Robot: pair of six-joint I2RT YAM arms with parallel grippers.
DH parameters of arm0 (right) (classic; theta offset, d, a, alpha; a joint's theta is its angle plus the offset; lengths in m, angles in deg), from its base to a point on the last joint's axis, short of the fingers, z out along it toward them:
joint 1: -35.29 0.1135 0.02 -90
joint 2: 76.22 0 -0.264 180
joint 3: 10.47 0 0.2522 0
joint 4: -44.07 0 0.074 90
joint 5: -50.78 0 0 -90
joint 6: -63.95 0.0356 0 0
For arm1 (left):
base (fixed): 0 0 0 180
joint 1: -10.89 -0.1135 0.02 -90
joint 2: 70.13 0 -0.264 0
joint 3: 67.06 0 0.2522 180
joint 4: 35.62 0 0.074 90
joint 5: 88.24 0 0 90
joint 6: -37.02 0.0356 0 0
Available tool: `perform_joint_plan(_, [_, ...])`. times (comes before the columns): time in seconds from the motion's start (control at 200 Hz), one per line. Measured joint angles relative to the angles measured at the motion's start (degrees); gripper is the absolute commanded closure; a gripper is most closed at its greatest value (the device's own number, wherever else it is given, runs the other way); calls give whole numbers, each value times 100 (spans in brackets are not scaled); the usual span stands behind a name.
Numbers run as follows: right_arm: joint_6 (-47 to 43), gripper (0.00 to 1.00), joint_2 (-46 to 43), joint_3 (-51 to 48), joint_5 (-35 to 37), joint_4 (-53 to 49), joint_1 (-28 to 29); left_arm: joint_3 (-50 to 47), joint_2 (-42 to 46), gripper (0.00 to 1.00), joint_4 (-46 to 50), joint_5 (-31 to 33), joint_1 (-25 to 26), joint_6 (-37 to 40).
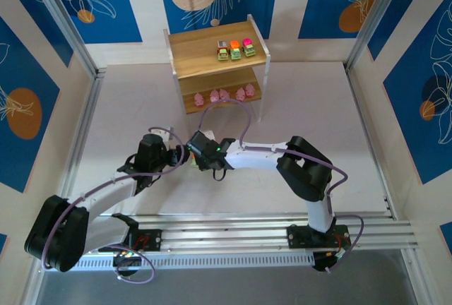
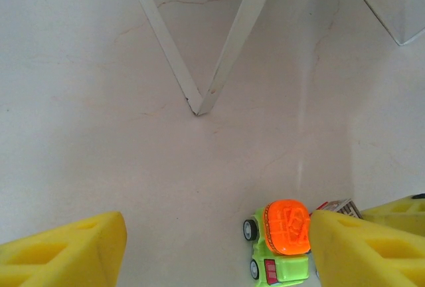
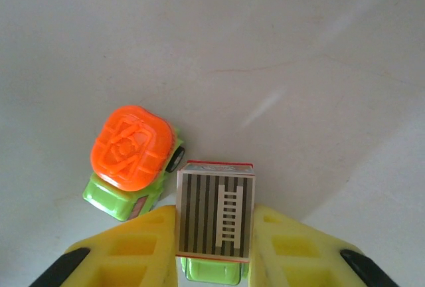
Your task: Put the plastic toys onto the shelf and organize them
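Now: right pincer (image 3: pixel 216 226) clamped on ladder-top truck (image 3: pixel 216 207), likely bound for shelf (image 1: pixel 219 69).
Left pincer (image 2: pixel 216 237) spread wide, empty, beside orange-top truck (image 2: pixel 287 227); 3 trucks (image 1: pixel 235 51) line top board (image 1: pixel 194 47).

- Five pink pig toys (image 1: pixel 224 95), all on the lower board.
- Five green toy trucks: three (image 1: pixel 236 50) on the upper board and two on the table (image 1: pixel 318 107), namely one orange-top truck (image 3: pixel 131 149) and one ladder-top truck (image 3: pixel 217 210).
- One shelf (image 1: pixel 205 40), with two wooden boards.
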Motion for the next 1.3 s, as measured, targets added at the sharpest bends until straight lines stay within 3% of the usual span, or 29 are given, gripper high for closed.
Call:
perform_joint_plan(0.54, [-299, 74, -417, -402, 114, -304, -490, 0, -188, 27, -142, -197, -9, -28])
perform_joint_plan(0.765, [-319, 67, -417, -435, 4, -291, -498, 0, -195, 27, -149, -199, -17, -39])
perform_joint_plan(1.301, [-321, 62, -306, -435, 31, -319, -498, 0, -262, 26, -170, -260, -24, -42])
